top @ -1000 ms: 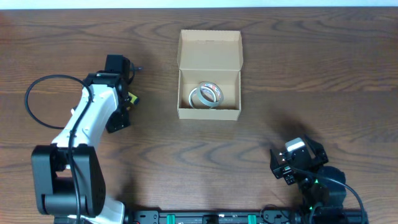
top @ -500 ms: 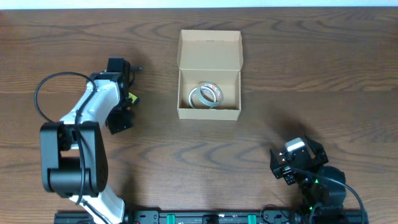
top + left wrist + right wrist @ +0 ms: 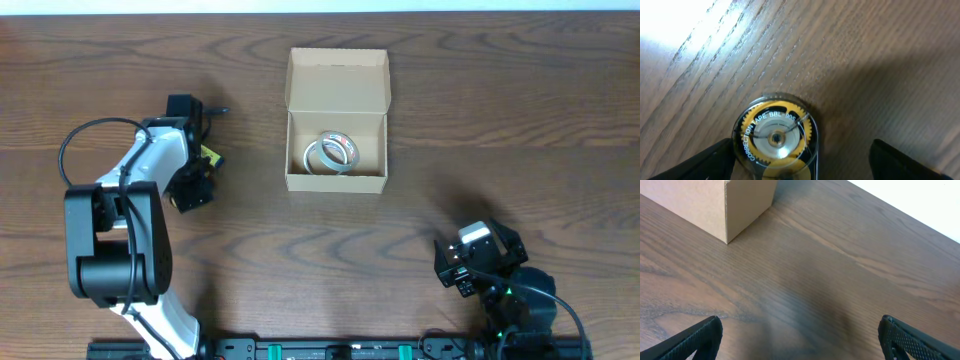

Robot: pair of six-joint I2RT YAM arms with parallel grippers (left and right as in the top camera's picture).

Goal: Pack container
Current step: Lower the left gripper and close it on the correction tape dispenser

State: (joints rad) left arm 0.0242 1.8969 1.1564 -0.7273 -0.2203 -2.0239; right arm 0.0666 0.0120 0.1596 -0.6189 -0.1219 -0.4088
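The container (image 3: 336,181) is a light-tan cardboard box at the table's middle, its flap lid open toward the far side. Two tape rolls (image 3: 331,153) lie inside it. A corner of the container shows in the right wrist view (image 3: 725,210). A correction tape dispenser (image 3: 776,140), clear with a yellow gear, lies on the wood between the open fingers of my left gripper (image 3: 805,165), nearer the left finger. In the overhead view the left gripper (image 3: 200,170) is left of the container and the dispenser's yellow shows there (image 3: 212,156). My right gripper (image 3: 800,340) is open and empty near the front right.
The dark wood table (image 3: 500,120) spreads around the box. The right arm's base (image 3: 495,270) sits at the front right edge. A black cable (image 3: 75,140) loops beside the left arm.
The left arm has shifted a little toward the far side, its elbow moving away from its base. The container, rolls and right arm have not moved.
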